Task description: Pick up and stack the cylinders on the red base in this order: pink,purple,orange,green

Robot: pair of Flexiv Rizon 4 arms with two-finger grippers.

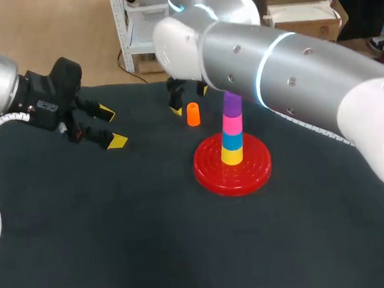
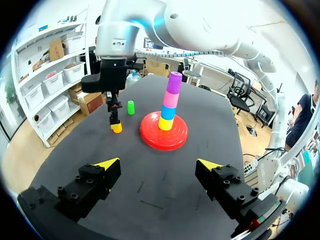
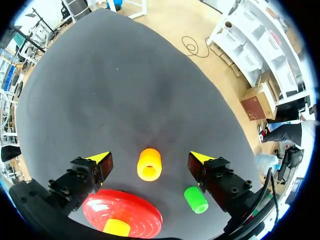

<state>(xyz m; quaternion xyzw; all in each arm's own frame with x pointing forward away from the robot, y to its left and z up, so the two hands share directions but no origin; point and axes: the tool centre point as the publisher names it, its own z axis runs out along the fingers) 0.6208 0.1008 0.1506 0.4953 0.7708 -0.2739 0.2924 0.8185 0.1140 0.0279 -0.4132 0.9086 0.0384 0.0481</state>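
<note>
On the worktop's left, the left gripper hung wide open and empty. Mid-worktop, the right gripper stood wide, with the upright orange cylinder between its fingers, untouched, and the green cylinder just beside. Farther right, the red base bore a yellow, blue, pink and purple stack.

No writing, number or sign can be read on the dark grey desk or the things on it. A small pale label on the black left tool is too blurred to read.
</note>
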